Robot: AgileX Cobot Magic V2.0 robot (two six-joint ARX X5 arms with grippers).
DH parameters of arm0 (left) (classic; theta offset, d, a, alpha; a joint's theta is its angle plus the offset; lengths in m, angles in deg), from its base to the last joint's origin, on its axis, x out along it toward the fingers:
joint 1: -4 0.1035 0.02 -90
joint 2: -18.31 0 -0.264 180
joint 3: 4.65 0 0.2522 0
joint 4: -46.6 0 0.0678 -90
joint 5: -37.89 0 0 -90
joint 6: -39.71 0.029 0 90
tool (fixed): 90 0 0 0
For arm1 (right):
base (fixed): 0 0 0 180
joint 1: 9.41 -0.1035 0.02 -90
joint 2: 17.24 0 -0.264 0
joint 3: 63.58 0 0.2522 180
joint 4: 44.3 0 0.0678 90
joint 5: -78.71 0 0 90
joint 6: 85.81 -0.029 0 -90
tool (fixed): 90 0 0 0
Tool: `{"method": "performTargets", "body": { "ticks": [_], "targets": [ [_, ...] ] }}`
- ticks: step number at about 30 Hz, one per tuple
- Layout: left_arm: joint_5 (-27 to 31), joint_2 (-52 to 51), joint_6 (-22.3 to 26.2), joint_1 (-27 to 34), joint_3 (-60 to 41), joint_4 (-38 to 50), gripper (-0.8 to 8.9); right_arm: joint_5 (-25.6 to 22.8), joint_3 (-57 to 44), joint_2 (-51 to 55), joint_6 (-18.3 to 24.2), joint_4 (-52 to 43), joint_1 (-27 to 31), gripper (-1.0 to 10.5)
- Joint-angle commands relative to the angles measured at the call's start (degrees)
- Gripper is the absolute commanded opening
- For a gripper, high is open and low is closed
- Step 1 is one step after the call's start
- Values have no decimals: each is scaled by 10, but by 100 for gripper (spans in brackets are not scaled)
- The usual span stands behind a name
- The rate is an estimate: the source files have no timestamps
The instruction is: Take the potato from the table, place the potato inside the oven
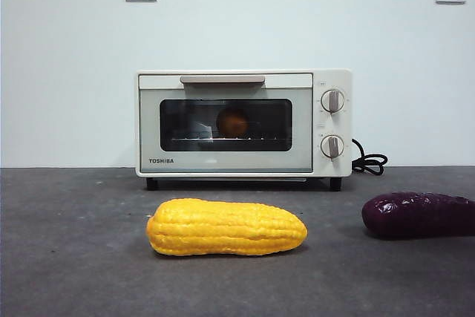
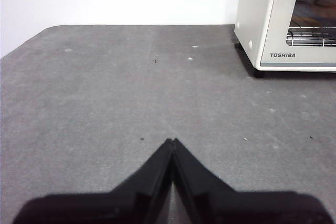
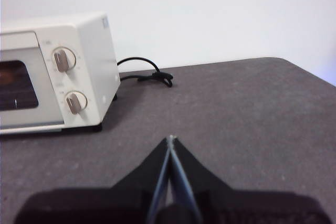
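- Front view: small rounded orange-brown potato [image 1: 232, 122] sits on the rack inside the cream-white boxy oven [image 1: 243, 122], behind its shut dark glass door.
- Left wrist view: left gripper [image 2: 172, 141] closed, empty, above the dark grey matte table [image 2: 131, 93]; oven ahead, off to one side.
- Right wrist view: right gripper [image 3: 170, 138] closed, empty; oven ahead.

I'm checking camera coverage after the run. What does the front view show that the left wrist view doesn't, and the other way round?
Only the front view shows the potato behind the closed oven door, the corn cob, the purple vegetable, both knobs and the cord. Only the left wrist view shows the left gripper, shut and empty over bare table. Both show the oven, its TOSHIBA label and the grey table.
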Motion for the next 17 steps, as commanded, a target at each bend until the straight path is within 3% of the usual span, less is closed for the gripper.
{"method": "performTargets", "body": {
  "ticks": [1, 9, 17],
  "targets": [
    [-1, 0, 8, 2, -5, 3, -4, 0, -10, 9, 5, 17, -1, 2],
    [-1, 0, 8, 2, -5, 3, -4, -10, -10, 20, 41, 53, -24, 2],
    [-1, 0, 8, 2, -5, 3, -4, -9, -10, 20, 43, 102, -31, 2]
  ]
}}
